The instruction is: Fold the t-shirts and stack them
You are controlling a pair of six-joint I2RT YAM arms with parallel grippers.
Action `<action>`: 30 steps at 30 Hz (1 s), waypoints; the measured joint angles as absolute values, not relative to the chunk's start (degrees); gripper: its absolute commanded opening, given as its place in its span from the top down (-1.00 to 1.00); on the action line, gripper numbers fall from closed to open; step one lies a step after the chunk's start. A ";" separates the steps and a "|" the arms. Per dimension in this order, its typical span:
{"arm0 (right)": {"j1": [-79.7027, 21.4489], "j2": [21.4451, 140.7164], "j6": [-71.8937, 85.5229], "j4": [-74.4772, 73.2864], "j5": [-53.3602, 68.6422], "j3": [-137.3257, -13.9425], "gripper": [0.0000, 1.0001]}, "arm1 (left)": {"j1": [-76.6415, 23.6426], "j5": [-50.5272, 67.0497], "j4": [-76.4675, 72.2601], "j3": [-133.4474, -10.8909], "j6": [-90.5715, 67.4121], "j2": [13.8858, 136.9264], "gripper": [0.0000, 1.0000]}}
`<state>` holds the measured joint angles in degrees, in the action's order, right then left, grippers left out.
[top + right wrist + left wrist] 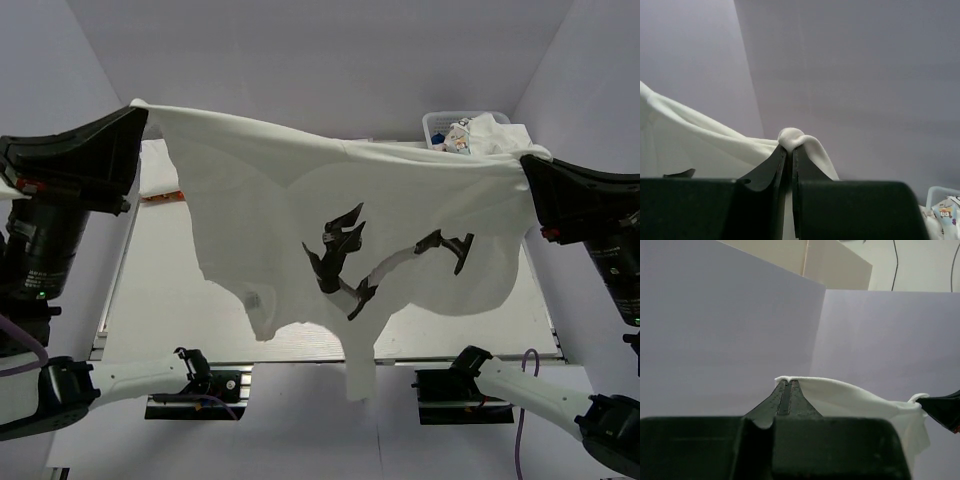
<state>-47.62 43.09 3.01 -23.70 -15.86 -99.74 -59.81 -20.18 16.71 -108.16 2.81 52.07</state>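
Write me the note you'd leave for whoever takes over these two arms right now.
Left gripper: shut on one top corner of the white t-shirt.
Right gripper: shut on the other corner.
The shirt hangs spread in the air between them, above the table, black print showing.
Done: nothing folded that I can confirm; a flat white cloth lies far left, partly hidden.
Left: lay this shirt down, fold it, stack it, then take the clothes in the basket, far right.

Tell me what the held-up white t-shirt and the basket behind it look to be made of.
White t-shirt: thin, soft cloth, probably cotton knit, matte; it sags in loose folds and bunches at the pinched corners. Basket: likely rigid plastic, pale and slightly glossy; smooth moulded rim, mostly hidden.
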 measured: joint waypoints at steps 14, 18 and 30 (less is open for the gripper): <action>-41.30 64.95 9.52 -14.72 -39.29 -75.68 1.00 | -49.52 -56.16 -22.65 -69.49 19.92 73.03 1.00; -33.71 85.08 14.22 -14.00 -32.75 -71.07 0.09 | -34.61 -53.91 -8.45 -65.78 3.97 87.22 -0.99; -28.10 103.39 14.76 -19.59 -23.75 -82.24 -0.80 | -25.21 -39.42 18.15 -91.59 -17.12 114.69 -1.00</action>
<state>-28.10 103.39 14.76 -19.59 -23.75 -82.24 -25.21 -39.42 18.15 -91.59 -17.12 114.69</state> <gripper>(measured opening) 0.900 0.996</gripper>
